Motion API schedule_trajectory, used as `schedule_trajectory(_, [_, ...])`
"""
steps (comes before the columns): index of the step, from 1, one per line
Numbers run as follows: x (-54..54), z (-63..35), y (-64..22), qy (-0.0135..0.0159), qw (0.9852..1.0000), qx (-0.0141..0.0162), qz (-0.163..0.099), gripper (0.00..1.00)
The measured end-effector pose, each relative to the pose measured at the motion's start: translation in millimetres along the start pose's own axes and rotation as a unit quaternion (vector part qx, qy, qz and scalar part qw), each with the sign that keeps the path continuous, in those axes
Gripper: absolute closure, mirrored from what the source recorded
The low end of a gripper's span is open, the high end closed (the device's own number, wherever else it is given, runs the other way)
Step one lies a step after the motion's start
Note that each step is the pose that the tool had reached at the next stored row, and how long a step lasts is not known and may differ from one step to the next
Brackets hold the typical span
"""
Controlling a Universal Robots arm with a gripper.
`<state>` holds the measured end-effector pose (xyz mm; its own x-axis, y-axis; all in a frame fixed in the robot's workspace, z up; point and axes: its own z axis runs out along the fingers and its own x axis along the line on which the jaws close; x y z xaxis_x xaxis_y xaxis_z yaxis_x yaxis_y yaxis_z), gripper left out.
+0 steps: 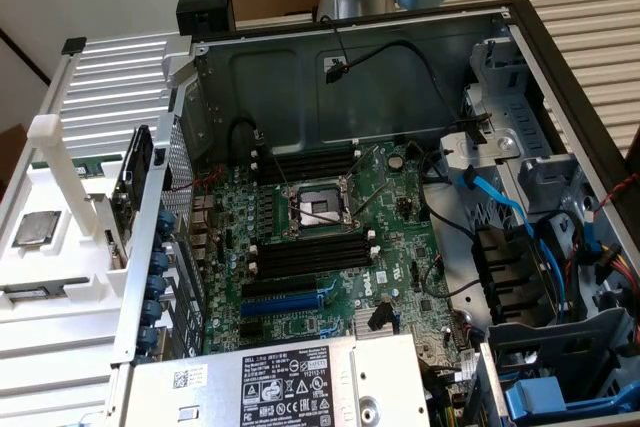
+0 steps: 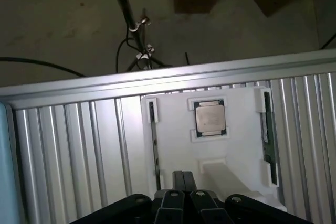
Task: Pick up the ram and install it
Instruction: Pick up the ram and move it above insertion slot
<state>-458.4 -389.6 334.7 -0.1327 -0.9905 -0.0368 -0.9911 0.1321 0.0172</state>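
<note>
Fingers (image 2: 178, 181) were pressed together, pinching nothing. Gripper (image 2: 184, 176) hung over white holder (image 2: 173, 129). Just ahead of the tips sat 1 processor chip (image 2: 210, 118) in its pocket. Ram (image 2: 269, 135) lay in an edge slot of the holder, well apart from the fingers. Dark strip (image 2: 153, 140) lay along the opposite edge, possibly a 2nd stick. Holder rested on ribbed aluminium table (image 2: 68, 145).

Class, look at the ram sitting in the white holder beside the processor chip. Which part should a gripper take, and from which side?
Take the ram at mid-length, pinching its two flat faces across the thin edge, coming from straight above. It seems to stand on edge in the white holder, whose brackets cover both ends, leaving the middle free.
</note>
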Motion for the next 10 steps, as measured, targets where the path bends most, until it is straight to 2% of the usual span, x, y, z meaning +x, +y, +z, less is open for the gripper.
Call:
schedule_trajectory(2, [0.1,2.5,-0.4,-0.0001,1.0,0.0008,-0.005,0.9])
schedule_trajectory(6, [0.7,12.8,-1.0,0.0,0.9998,0.0008,-0.019,0.9])
schedule_trajectory(10, [4.2,19.2,-1.5,-0.0005,0.9997,0.0007,-0.024,0.9])
